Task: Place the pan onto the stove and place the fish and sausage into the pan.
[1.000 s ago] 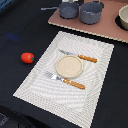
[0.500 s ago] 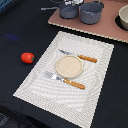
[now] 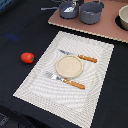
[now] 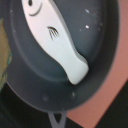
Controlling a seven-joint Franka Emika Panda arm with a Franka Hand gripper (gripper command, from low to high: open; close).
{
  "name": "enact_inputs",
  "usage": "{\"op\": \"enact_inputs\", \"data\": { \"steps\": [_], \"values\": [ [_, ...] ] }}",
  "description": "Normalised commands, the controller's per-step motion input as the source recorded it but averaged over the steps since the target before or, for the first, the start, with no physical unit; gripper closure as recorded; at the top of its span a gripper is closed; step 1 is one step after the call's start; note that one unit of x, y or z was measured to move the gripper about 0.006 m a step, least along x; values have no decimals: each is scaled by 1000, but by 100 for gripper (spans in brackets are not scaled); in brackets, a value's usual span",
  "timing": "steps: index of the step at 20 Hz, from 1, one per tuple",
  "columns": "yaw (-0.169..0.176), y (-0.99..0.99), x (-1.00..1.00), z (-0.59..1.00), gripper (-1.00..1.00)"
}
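Note:
The grey-blue pan (image 3: 67,9) stands on the pinkish stove board (image 3: 100,27) at the back, its thin handle pointing to the exterior view's left. In the wrist view the white fish (image 4: 55,37) lies flat inside the pan (image 4: 97,55), and the stove (image 4: 114,95) shows beside the pan's rim. The red-orange sausage (image 3: 27,57) lies on the dark table, at the exterior view's left of the placemat and far from the pan. My gripper's fingers show in neither view. The wrist camera looks straight down into the pan from close above.
A larger grey pot (image 3: 91,12) stands on the stove right beside the pan. A round cream dish (image 3: 123,17) sits at the stove's right end. The striped placemat (image 3: 35,82) holds a beige plate (image 3: 69,66), a fork (image 3: 67,81) and a knife (image 3: 79,56).
My gripper has opened and released the white fish into the pan. The sausage, the pot and the placemat things have not moved.

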Motion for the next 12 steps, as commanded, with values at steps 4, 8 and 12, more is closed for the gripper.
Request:
{"op": "enact_inputs", "data": {
  "steps": [4,8,12],
  "values": [
    [-35,-891,0,320,-100],
    [-14,-939,0,86,-100],
    [-7,-954,-36,0,-100]
  ]
}}
